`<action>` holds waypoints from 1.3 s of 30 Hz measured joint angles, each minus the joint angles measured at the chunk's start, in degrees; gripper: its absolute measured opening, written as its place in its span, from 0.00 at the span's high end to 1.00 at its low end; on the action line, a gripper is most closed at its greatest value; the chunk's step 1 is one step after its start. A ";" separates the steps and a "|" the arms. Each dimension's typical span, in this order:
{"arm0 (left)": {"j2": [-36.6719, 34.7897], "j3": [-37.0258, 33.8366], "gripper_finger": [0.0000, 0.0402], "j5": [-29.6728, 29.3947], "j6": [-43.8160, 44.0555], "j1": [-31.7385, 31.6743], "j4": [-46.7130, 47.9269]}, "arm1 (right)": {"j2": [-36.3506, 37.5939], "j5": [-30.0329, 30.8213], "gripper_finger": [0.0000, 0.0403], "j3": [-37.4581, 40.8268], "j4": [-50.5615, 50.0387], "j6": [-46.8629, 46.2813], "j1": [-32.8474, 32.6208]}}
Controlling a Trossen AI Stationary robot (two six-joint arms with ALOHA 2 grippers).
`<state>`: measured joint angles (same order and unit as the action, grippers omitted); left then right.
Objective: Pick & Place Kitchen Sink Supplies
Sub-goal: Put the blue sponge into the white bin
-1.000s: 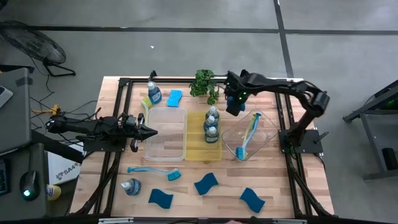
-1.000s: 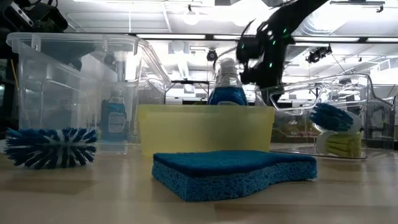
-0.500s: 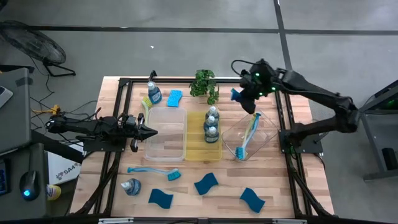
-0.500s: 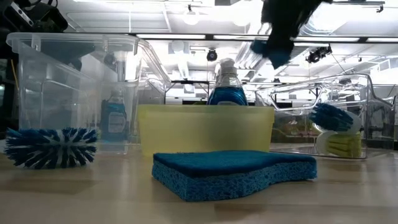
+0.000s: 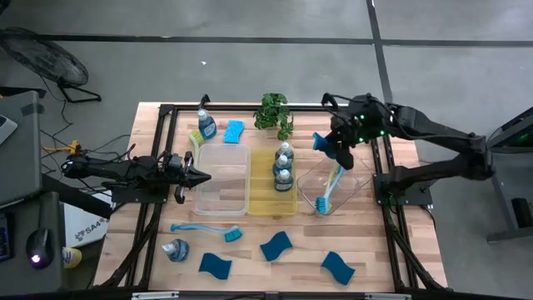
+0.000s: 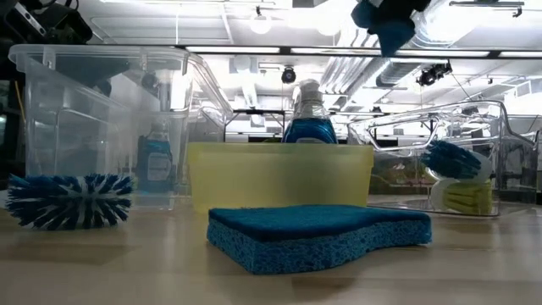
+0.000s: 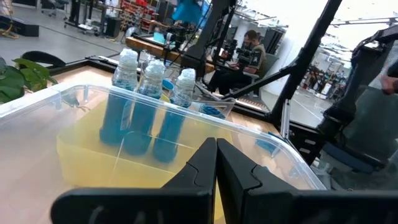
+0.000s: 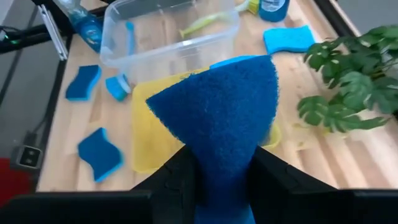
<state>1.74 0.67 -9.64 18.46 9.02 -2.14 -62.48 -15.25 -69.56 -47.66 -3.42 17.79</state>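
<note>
Wooden slatted table (image 5: 141,250) at frame centre. Right gripper (image 5: 326,143) right of centre, upper half, clamps wavy blue sponge (image 5: 320,142) above far edge of tilted clear rectangular tray (image 5: 358,177). Blue long-handled brush with blue bristles (image 5: 330,187) lies in that tray. Yellow rectangular tray (image 5: 265,200) at centre holds cluster of small clear bottles of blue soap (image 5: 283,166). Empty-looking clear rectangular tray (image 5: 223,179) just left of it. Left gripper (image 5: 203,176), fingers together, at that tray's left edge. Small green potted plant (image 5: 273,112) upper centre. Blue long-handled brush (image 5: 208,229) lower left.

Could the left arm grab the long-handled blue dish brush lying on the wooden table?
Probably yes: the left gripper, shut and empty, hovers beside the clear tray, and the blue dish brush lies uncovered on bare table nearby.
</note>
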 joint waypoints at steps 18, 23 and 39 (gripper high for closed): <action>0.00 0.00 0.99 -8.24 13.41 -0.02 -1.69 | -0.51 13.46 0.74 0.00 8.52 -14.85 -16.03; 0.02 0.00 0.99 -7.60 16.31 -0.02 -0.77 | -1.18 16.41 0.74 0.00 10.29 -15.74 -18.22; -0.07 4.24 0.98 -8.73 5.96 -0.02 -8.03 | -4.75 15.95 0.74 0.00 18.94 -14.55 -18.61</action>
<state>1.67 4.91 -18.37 24.42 8.99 -10.18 -67.22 0.70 -69.56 -28.72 -17.97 -0.82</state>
